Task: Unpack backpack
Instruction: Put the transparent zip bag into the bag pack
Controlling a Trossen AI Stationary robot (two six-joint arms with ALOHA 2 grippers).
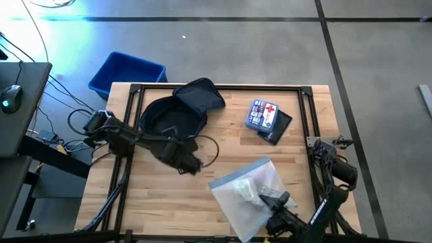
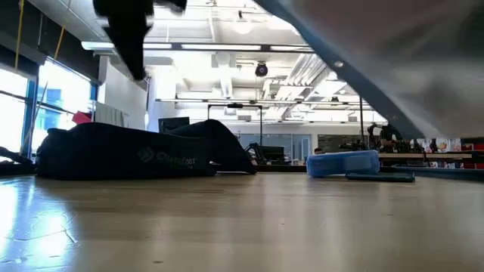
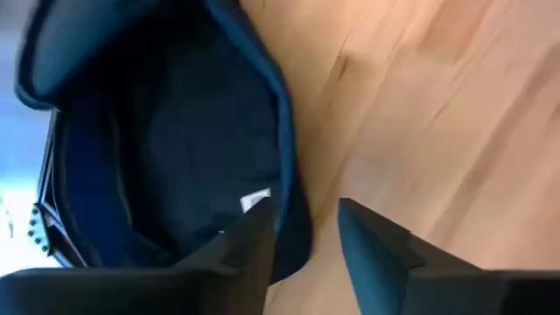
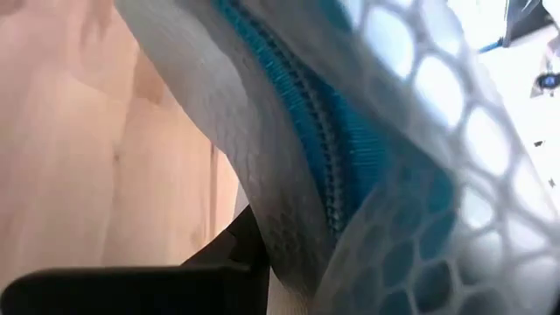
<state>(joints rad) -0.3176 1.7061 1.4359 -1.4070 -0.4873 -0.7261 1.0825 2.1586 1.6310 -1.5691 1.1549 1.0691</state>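
The dark navy backpack [image 1: 179,111] lies open on its side at the table's far left, showing its black lining [image 3: 175,131]. My left gripper [image 3: 302,232] hovers open above the wood, just near of the backpack's rim, with nothing between its fingers. It also shows high up in the low view [image 2: 132,53]. At the near right, my right gripper [image 1: 273,199] is shut on a pale translucent mesh pouch [image 1: 244,192] with a blue zip [image 4: 337,166]. In the low view the pouch [image 2: 393,60] hangs above the table. My right gripper pinches the mesh pouch on the fabric beside its blue zip [image 4: 289,236], coming from the table's near right and pointing only slightly down. One dark finger [image 4: 232,258] shows; the pouch hides the other. The pouch is off the wood, tilted and slack.
A blue first-aid kit with a red cross [image 1: 263,113] lies at the far right, resting on a flat dark item [image 1: 278,129]. A blue plastic bin [image 1: 128,73] stands on the floor beyond the table's far left corner. Bare wood [image 1: 202,216] lies along the near edge.
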